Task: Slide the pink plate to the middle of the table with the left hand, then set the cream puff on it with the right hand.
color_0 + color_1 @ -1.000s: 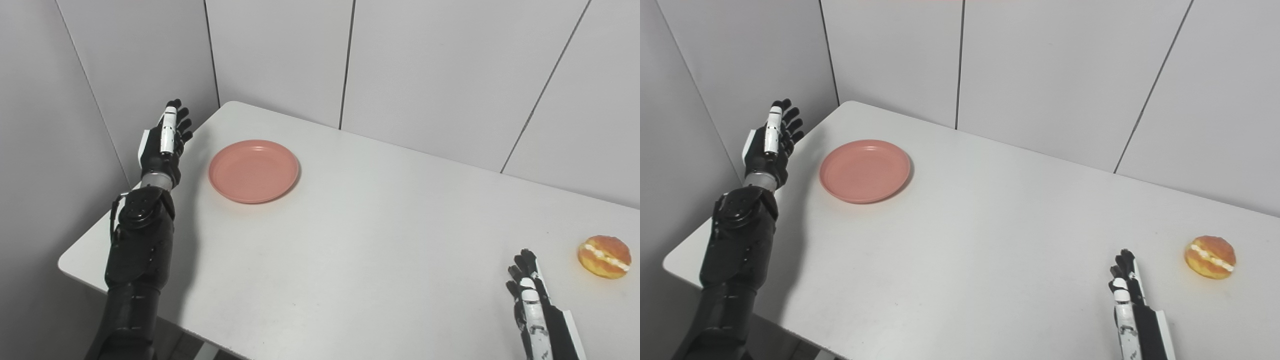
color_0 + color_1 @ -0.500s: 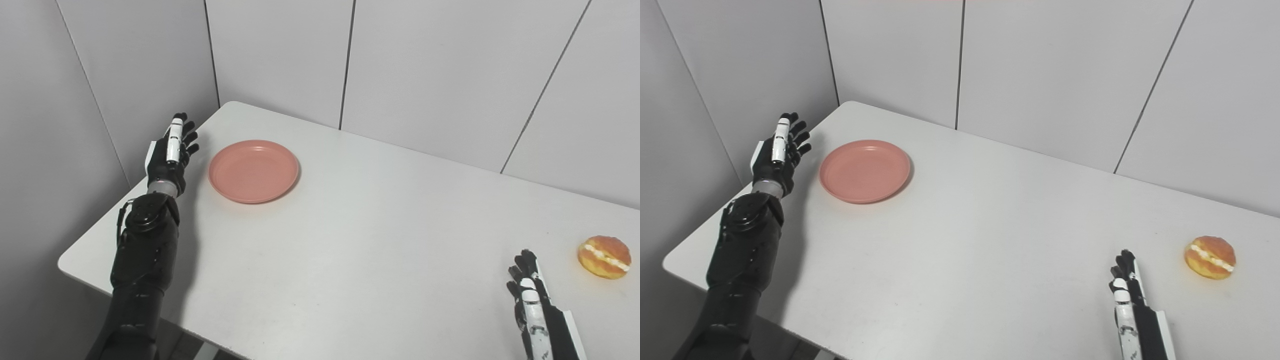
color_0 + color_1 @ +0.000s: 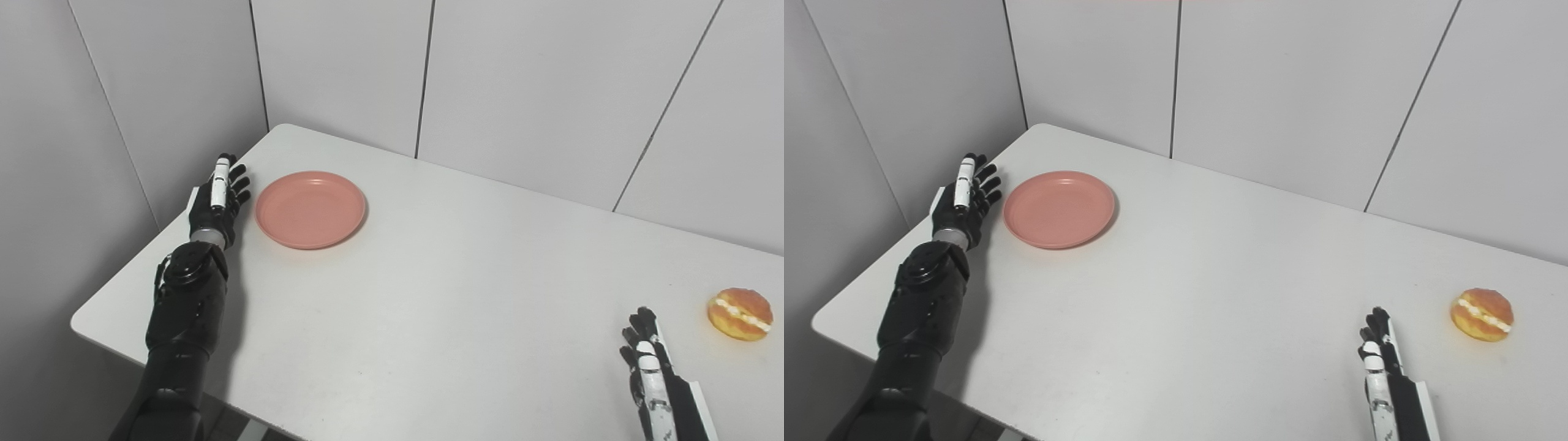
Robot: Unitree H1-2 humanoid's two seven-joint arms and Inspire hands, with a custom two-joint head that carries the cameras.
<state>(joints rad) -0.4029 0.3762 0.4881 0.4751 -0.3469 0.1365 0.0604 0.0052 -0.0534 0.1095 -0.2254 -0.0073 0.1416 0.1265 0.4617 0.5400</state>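
Observation:
A pink plate [image 3: 310, 209] lies empty on the far left part of the white table [image 3: 441, 294]. My left hand [image 3: 219, 195] stands edge-on just left of the plate's rim, open, fingers pointing away; whether it touches the rim I cannot tell. The cream puff [image 3: 740, 314], golden with a white filling line, sits near the table's right edge. My right hand [image 3: 646, 361] rests open at the front right, a short way left of and nearer than the puff, holding nothing.
Grey panelled walls [image 3: 520, 86] close in the table at the back and on the left. The left arm [image 3: 184, 318] reaches over the table's front-left corner.
My left hand has come down and moved right, toward the plate's left rim. The plate, the cream puff and the right hand have stayed where they were.

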